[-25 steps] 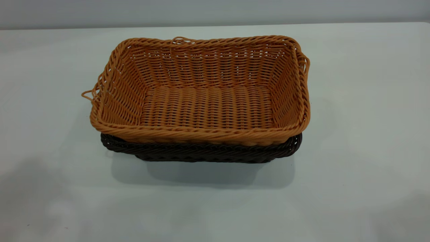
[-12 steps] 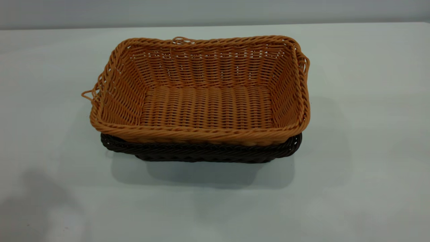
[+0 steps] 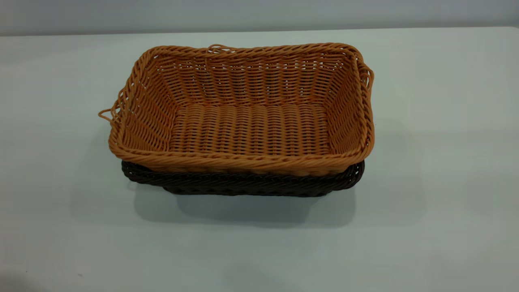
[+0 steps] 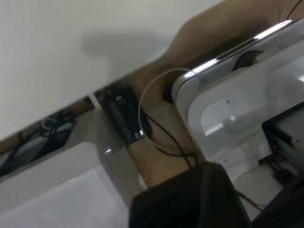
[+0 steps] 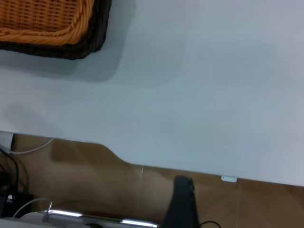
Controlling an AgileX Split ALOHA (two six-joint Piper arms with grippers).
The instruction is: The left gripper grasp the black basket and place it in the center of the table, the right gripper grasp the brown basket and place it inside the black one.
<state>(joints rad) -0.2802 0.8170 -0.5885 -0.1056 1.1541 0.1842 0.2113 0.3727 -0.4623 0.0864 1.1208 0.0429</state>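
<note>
The brown basket [image 3: 243, 109] sits nested inside the black basket [image 3: 243, 184] at the middle of the table; only the black rim and lower wall show beneath it. A corner of both baskets shows in the right wrist view, brown [image 5: 42, 19] inside black [image 5: 92, 42]. Neither gripper is in the exterior view. My left gripper [image 4: 242, 194] is open and empty, off the table edge above the floor. A dark part of my right gripper [image 5: 183, 202] shows beyond the table's near edge, well away from the baskets.
The white table [image 3: 438, 162] surrounds the baskets. In the left wrist view, cables [image 4: 156, 118], a white housing [image 4: 228, 104] and wooden floor lie beside the table edge. The right wrist view shows the table edge [image 5: 142, 164] and floor below.
The baskets have not moved. The dark shadows at the front left and front right of the table have shrunk and faded in the exterior view.
</note>
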